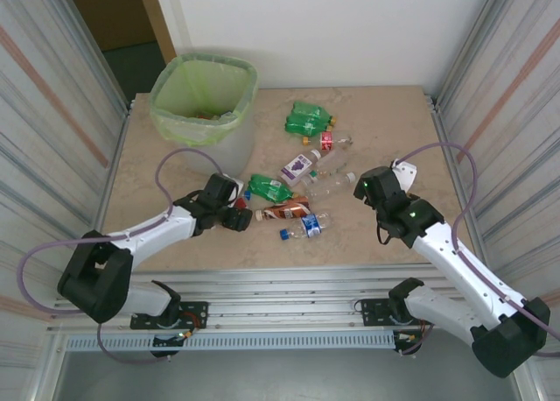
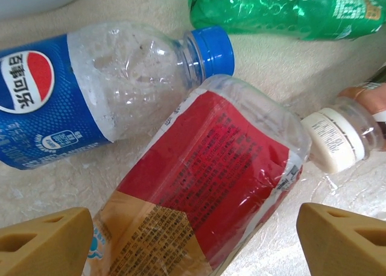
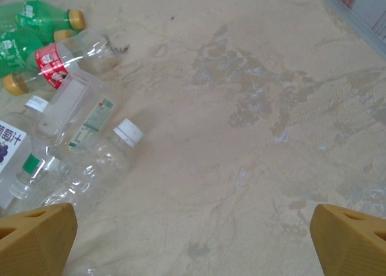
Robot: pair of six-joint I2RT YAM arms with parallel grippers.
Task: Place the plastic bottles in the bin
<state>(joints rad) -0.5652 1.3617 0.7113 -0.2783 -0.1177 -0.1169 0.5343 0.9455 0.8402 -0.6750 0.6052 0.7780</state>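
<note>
Seen from above, the translucent whitish square plastic bin [image 1: 203,103], lined with a light green bag folded over its rim, stands at the 11 o'clock corner of the beige marble-patterned tabletop [image 1: 394,121]. The crushed plastic bottles lie in a loose scatter around the table's middle. Two green bottles with yellow caps [image 1: 308,119] are farthest back at 12 o'clock, with a clear bottle with a red label band [image 1: 331,141] just at their 5 o'clock. Below these lie a purple-labelled bottle [image 1: 299,166], a single green bottle [image 1: 269,188], a brown-labelled bottle [image 1: 284,211] and a blue-labelled bottle [image 1: 308,226] at 6 o'clock. The left gripper [image 1: 238,215] sits low at the scatter's 9 o'clock edge. Its wrist camera shows its tan fingertips [image 2: 45,240] spread wide on either side of a clear bottle with a red-and-tan label, which lies diagonally between them; whether they touch it cannot be told. Resting against that bottle at its 11 o'clock is a clear Pepsi bottle with a blue label and blue cap [image 2: 90,101]. The right gripper [image 1: 360,184] hangs at the scatter's 3 o'clock edge with its jaws wide apart, holding nothing, over bare tabletop. A clear bottle with a white cap [image 3: 90,161] lies at 8 to 9 o'clock in its wrist view.
</note>
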